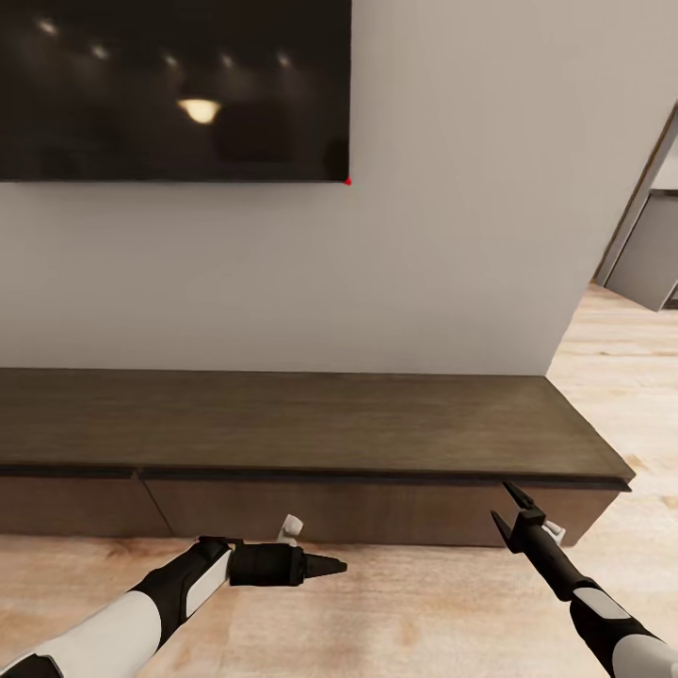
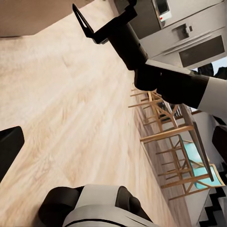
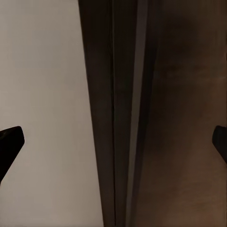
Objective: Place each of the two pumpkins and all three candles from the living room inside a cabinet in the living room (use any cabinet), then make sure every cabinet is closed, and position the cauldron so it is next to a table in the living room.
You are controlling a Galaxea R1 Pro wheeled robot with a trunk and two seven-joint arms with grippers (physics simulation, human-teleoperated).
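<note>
The cabinet (image 1: 311, 419), long, low and dark brown, runs along the wall, and the drawer fronts (image 1: 330, 508) I can see are closed. My left gripper (image 1: 330, 566) hovers low over the floor in front of it, pointing right, with its fingers (image 2: 9, 151) spread open and empty. My right gripper (image 1: 504, 508) points up at the front edge of the cabinet near its right end. It is open, straddling the dark edge (image 3: 123, 118), with nothing held. The left wrist view also catches the right gripper (image 2: 90, 23). Pumpkins, candles and cauldron are out of view.
A black TV (image 1: 174, 89) hangs on the pale wall above the cabinet. Light wood floor (image 1: 424, 603) lies in front. At the right a doorway (image 1: 650, 254) opens to another room. Wooden chairs (image 2: 165, 137) and kitchen ovens (image 2: 189, 38) stand off to my right.
</note>
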